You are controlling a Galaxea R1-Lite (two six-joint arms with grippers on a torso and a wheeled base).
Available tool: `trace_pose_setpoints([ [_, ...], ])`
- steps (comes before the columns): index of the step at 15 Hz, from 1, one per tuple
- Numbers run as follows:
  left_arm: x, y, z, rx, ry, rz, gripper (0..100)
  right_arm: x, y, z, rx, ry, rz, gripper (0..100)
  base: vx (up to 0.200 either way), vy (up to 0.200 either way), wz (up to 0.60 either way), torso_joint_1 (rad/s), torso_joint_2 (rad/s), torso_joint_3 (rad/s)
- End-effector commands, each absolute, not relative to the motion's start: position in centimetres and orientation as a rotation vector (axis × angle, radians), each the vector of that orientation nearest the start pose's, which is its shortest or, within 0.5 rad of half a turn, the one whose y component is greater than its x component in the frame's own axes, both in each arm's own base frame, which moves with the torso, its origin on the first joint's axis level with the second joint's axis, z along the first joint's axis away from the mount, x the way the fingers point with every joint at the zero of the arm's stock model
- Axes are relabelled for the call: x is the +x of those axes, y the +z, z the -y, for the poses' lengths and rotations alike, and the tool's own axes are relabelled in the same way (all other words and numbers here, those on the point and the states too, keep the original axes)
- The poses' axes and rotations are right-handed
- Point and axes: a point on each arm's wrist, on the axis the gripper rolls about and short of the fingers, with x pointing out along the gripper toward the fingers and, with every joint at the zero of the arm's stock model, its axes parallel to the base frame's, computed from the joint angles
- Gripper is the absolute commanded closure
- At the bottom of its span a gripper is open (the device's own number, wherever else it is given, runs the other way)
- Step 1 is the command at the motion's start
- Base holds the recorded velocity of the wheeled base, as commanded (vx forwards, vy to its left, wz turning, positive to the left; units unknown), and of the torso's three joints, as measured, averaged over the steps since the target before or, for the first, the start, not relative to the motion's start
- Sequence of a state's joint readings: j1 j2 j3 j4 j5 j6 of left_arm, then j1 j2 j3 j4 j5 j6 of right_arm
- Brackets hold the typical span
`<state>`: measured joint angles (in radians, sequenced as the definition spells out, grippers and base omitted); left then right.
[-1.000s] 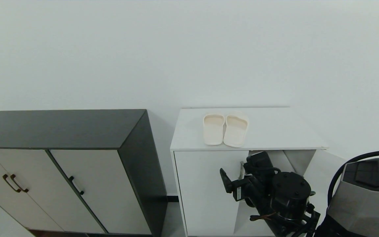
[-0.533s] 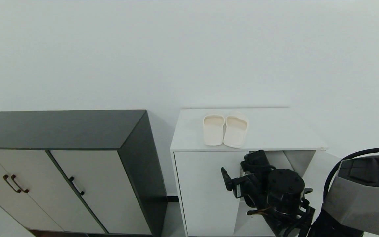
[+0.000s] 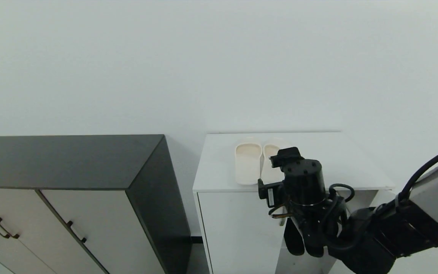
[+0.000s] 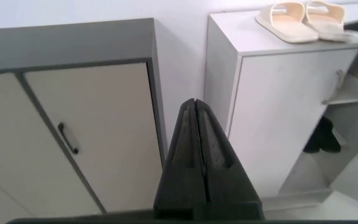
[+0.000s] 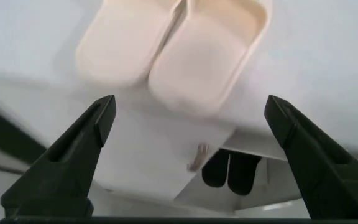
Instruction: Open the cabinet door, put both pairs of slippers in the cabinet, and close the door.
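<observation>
- Far left: dark-topped cabinet (image 3: 70,160), all three doors shut and handles untouched. Likely no part of the job. Side panel just beside the white cabinet, with only a narrow gap between the two.
- Left end effector (image 4: 195,109): fingers pressed together with nothing between them, held low and back, facing that gap. Seemingly parked clear of the working side.
- White cabinet (image 3: 234,228): left door closed and right half standing open, so the door-opening step judged done.
- Cream slippers (image 3: 248,161): side by side and touching on the white cabinet's top, near ends just inside the front edge, so easy to reach from the front. Bare top on either side, more of it to the right; wall close behind.
- Right end effector (image 5: 190,106): fingers spread wide and empty, hovering over the front edge with the cream pair's near ends between them. Spread probably set to take both slippers in one grasp.
- Black slippers (image 4: 322,134): already inside the open half, lying flat in the lower compartment beneath the shelf (image 4: 356,93). One pair judged stowed.
- Open room on the shelf and beside the black pair for the cream pair. Worth minding the top's front edge and the shelf's lip on the way down and in.
</observation>
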<state>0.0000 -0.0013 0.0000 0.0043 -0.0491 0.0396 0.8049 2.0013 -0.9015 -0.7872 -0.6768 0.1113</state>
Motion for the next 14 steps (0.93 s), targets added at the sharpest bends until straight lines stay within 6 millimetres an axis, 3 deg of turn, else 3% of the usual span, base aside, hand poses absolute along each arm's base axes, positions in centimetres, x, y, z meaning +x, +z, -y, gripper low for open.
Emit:
trace_pose_setpoints([
  [1,-2.3,7.5,0.1,0.040,-0.049,-0.004,100,26.2,15.9,-26.9,-0.009,0.109,-0.207,0,0.200,0.000,0.00,0.002,0.01,0.002],
  [3,-2.3,7.5,0.1,0.038,-0.049,-0.004,100,25.6,16.7,-28.7,0.023,0.116,-0.269,0,0.000,0.000,0.00,0.000,0.00,0.000],
  [6,-2.3,7.5,0.1,0.038,-0.049,-0.004,100,26.1,16.7,-29.6,0.079,0.072,-0.364,0,0.000,0.000,0.00,0.000,0.00,0.000],
  [11,-2.3,7.5,0.1,0.040,-0.049,-0.004,100,27.5,13.9,-30.2,0.065,0.031,-0.417,0,0.000,0.000,0.00,0.000,0.00,0.000],
  [14,-2.3,7.5,0.1,0.038,-0.049,-0.004,100,30.1,12.0,-30.3,0.079,-0.005,-0.390,0,0.000,0.000,0.00,0.000,0.00,0.000],
])
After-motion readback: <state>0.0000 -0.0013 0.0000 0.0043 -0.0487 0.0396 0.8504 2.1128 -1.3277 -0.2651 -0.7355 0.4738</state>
